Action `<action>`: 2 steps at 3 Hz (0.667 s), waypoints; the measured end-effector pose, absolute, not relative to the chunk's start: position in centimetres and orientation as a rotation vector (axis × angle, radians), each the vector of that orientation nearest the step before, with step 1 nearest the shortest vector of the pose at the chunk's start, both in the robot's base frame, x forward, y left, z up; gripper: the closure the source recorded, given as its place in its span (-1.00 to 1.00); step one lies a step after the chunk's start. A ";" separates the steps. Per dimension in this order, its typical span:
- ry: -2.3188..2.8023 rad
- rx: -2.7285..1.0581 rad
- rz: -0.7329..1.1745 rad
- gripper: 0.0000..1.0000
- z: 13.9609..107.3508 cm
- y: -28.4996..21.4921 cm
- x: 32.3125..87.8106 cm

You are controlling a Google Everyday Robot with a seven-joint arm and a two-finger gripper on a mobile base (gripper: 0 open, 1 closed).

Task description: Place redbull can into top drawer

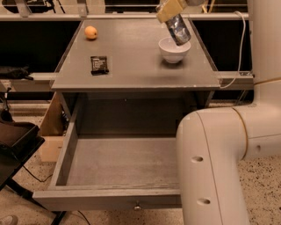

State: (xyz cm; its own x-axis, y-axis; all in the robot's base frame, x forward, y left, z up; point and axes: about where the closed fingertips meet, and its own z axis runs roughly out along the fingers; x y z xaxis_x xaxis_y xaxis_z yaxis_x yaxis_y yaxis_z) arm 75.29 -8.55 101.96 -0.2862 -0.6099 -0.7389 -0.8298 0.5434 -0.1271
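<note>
My gripper (172,10) is at the top of the camera view, above the white bowl, shut on the redbull can (178,30). The can is silver and blue, tilted, with its lower end hanging just above the bowl's rim. The top drawer (123,162) is pulled wide open below the cabinet top, with a flat grey bottom and nothing in it. Its small round knob (137,206) shows on the front panel. My white arm fills the right side and covers the drawer's right part.
On the grey cabinet top (131,66) stand a white bowl (174,49), an orange fruit (91,32) at the back left and a small dark packet (99,64). A black tray (15,138) and a cardboard box (52,132) are to the left of the drawer.
</note>
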 end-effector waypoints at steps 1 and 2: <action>2.171 -1.049 0.346 1.00 99.3 -11.5 72.9; 2.260 -0.948 0.415 1.00 95.2 -12.0 71.7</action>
State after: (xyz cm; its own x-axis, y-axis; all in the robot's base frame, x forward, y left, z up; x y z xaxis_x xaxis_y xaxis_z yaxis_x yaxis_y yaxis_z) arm 71.66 -11.97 95.23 -0.5317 -0.5200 -0.6685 -0.7235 0.6892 0.0393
